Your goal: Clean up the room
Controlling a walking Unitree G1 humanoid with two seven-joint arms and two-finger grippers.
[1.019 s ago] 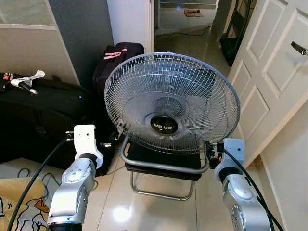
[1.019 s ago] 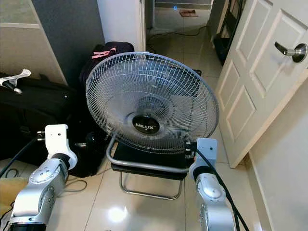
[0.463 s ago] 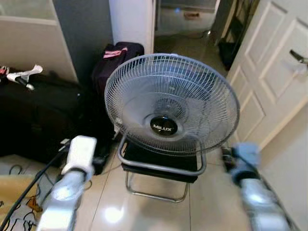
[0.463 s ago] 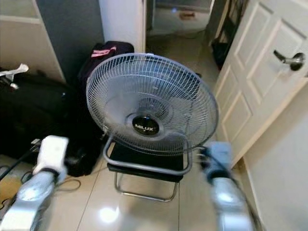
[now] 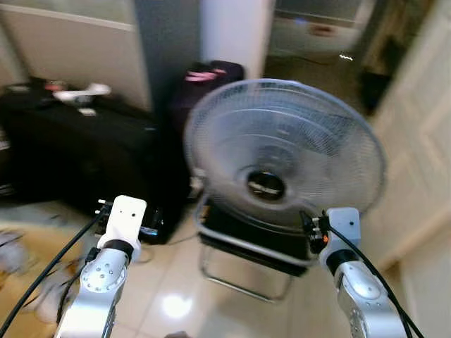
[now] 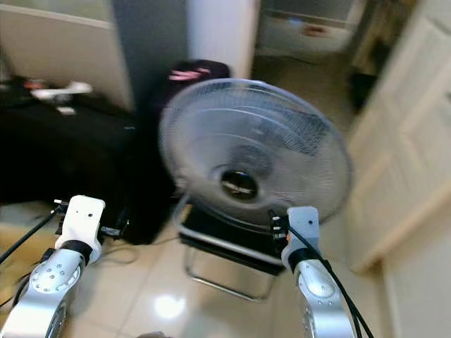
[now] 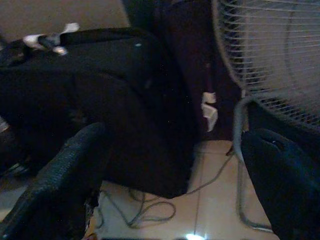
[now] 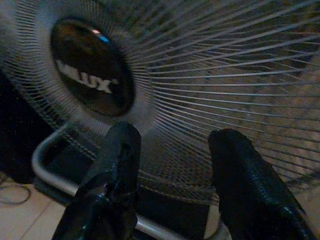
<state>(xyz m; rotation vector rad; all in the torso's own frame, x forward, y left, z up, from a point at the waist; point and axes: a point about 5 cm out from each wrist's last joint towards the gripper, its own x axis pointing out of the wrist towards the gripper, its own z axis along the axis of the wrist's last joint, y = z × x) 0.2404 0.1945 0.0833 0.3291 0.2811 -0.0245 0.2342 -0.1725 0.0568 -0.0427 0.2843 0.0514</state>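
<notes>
A large black bag (image 5: 77, 151) was seen against the wall, with a white object (image 5: 81, 92) lying on top; a dark suitcase (image 5: 204, 81) stood behind it. The floor fan (image 5: 285, 165) stood on a black stool, beside a white door (image 5: 423, 141). The left gripper (image 7: 170, 185) was held spread near the bag and a loose cable (image 7: 145, 212). The right gripper (image 8: 175, 170) was held parted, empty, before the fan's grille.

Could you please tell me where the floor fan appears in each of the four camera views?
Left eye view: floor fan, centre-right.
Right eye view: centre.
Left wrist view: grille at the frame's edge.
Right wrist view: grille beyond the open right gripper.
Shared landmark in all but the left wrist view: black hub badge.
</notes>
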